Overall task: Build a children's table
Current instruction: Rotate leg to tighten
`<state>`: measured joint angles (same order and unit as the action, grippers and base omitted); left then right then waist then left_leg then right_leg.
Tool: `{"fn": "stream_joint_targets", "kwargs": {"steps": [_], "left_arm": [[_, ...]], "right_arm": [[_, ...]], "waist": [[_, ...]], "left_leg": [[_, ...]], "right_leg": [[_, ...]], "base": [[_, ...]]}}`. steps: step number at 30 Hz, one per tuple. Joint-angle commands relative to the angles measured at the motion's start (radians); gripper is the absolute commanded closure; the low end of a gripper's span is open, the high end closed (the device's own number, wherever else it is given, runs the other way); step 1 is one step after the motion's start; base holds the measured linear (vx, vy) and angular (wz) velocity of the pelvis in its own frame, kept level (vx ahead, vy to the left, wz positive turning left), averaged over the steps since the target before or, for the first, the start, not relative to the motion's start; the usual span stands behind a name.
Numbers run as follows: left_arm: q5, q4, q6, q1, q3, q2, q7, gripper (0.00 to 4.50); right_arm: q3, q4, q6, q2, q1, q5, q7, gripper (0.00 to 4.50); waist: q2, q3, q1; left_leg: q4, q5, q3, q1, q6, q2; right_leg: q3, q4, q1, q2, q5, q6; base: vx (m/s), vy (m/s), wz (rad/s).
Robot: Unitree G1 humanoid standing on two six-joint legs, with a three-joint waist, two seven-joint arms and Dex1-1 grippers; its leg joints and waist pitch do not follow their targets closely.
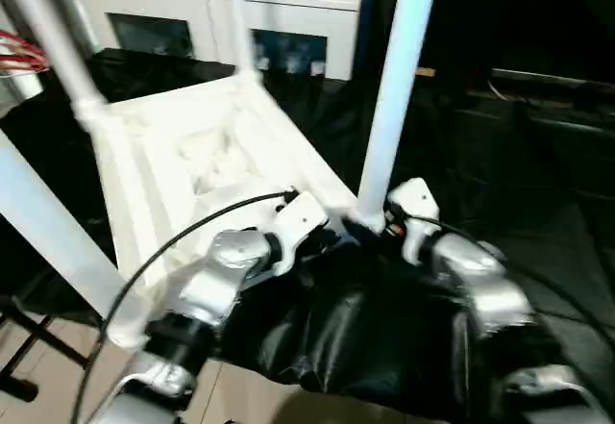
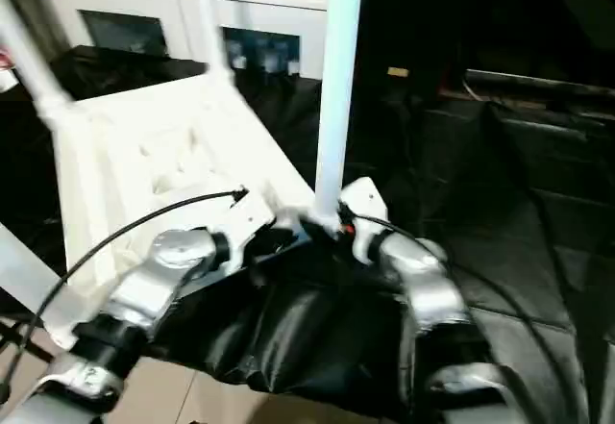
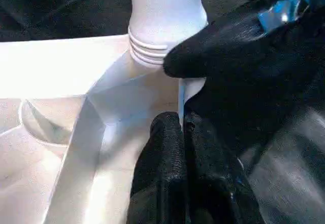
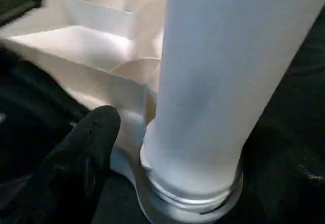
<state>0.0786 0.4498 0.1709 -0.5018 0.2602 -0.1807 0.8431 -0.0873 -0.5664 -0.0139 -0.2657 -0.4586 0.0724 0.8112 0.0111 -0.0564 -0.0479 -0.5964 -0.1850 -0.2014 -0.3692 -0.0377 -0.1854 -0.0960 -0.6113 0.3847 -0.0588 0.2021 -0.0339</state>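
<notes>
The children's table lies upside down on black cloth, its white ribbed underside (image 1: 192, 155) facing up. Three legs stand in other corners, and a fourth leg (image 1: 394, 87) rises from the corner socket (image 4: 188, 203) nearest me. My left gripper (image 3: 182, 120) is shut, its fingers pinching the thin tabletop rim (image 3: 190, 89) just beside that socket. My right gripper (image 4: 195, 132) is open around the base of this leg (image 4: 228, 71), and one black finger (image 4: 86, 153) stands a little apart from it. In the head views both grippers meet at that corner (image 1: 356, 222).
A white cabinet with glass doors (image 1: 211, 11) stands behind the table. Black cloth (image 1: 365, 328) covers the surface under my arms. A red object (image 1: 19, 54) shows at the left edge, and dark shelving (image 1: 548, 87) is on the right. A black stand foot (image 1: 29, 337) rests on the pale floor.
</notes>
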Motion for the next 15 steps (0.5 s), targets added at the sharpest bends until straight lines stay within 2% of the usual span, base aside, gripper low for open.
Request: {"fn": "stream_joint_targets", "kwargs": {"steps": [1,6,7,10,15], "left_arm": [[-0.062,-0.063,-0.06,0.003,0.017,-0.001,0.086,4.5],[-0.089,-0.083,-0.063,0.015,0.038,-0.064,0.208,4.5],[-0.093,-0.083,-0.064,0.016,0.045,-0.083,0.247,4.5],[-0.097,-0.079,-0.068,0.015,0.049,-0.104,0.289,4.5],[-0.104,-0.068,-0.076,0.005,0.049,-0.127,0.323,4.5]], "right_arm": [[-0.051,0.04,0.004,-0.014,0.017,0.02,0.117,0.61],[-0.07,0.065,0.012,-0.079,0.017,0.048,0.255,0.61],[-0.073,0.065,0.006,-0.093,0.013,0.048,0.284,0.61],[-0.08,0.065,0.004,-0.108,0.008,0.046,0.311,0.94],[-0.103,0.086,0.014,-0.133,0.012,0.043,0.364,1.23]], "waist": [[-0.01,0.063,-0.005],[-0.008,0.065,-0.018],[-0.009,0.065,-0.02],[-0.009,0.065,-0.024],[-0.009,0.065,-0.03]], "left_leg": [[0.061,-0.174,0.033,0.011,0.088,-0.06],[0.061,-0.165,0.031,0.015,0.089,-0.063],[0.061,-0.157,0.032,0.013,0.088,-0.064],[0.061,-0.151,0.031,0.013,0.087,-0.063],[0.061,-0.152,0.031,0.013,0.081,-0.064]], "right_leg": [[0.067,0.089,-0.046,-0.102,0.231,-0.182],[0.068,0.084,-0.042,-0.101,0.207,-0.192],[0.068,0.081,-0.044,-0.101,0.19,-0.196],[0.068,0.08,-0.044,-0.101,0.179,-0.201],[0.067,0.08,-0.044,-0.101,0.194,-0.195]], "base": [[0.0,0.0,0.0],[0.0,0.0,0.0],[0.0,0.0,0.0],[0.0,0.0,0.0],[0.0,0.0,0.0]]}}
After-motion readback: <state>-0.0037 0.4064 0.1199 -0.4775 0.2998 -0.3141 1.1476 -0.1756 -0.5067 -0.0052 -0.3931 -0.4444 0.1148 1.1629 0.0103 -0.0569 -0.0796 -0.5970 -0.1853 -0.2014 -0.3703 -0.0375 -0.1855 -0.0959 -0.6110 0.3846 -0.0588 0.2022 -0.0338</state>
